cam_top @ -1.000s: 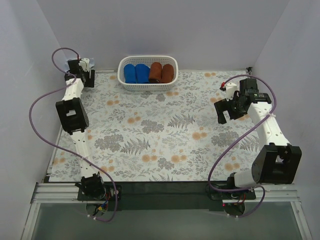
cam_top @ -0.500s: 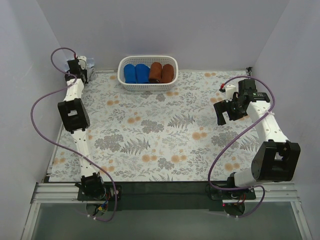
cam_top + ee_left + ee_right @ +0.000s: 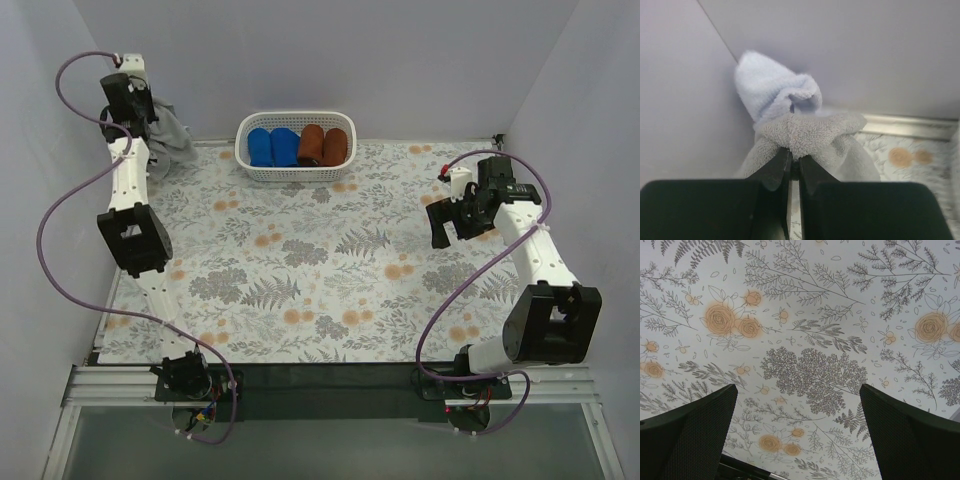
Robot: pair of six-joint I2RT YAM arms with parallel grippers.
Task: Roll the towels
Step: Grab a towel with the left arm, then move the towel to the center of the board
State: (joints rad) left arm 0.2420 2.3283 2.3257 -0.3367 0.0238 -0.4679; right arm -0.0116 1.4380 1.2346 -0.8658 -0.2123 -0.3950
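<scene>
Right now the grey towel [image 3: 810,132] is hanging in a bunched, crumpled fold at the far left corner of the scene, above the table and close against the two walls that are meeting there. The pale blue towel [image 3: 772,87] is poking up just behind it and touching it, though whether it is caught in the same pinch or only leaning in the corner I cannot tell. The left gripper [image 3: 794,170] is pinching the grey towel's plush edge between jaws that are nearly meeting. Its arm is reaching high and far, so the cloth is dangling rather than lying flat. The step in hand is looking like the fetch: a towel is being taken up from the corner, and no rolling is under way yet. The next move is probably calling for carrying the cloth to the open middle of the flowered table [image 3: 300,260] and spreading it flat there, since a wad like this is not going to roll neatly. The right gripper [image 3: 797,390] is hovering over the right side of the table with its fingers spread wide and nothing between them — well placed to be pinning or tugging a corner. At the far edge a white basket [image 3: 296,172] is holding blue rolls [image 3: 272,146] and rust-brown rolls [image 3: 324,145] side by side.
</scene>
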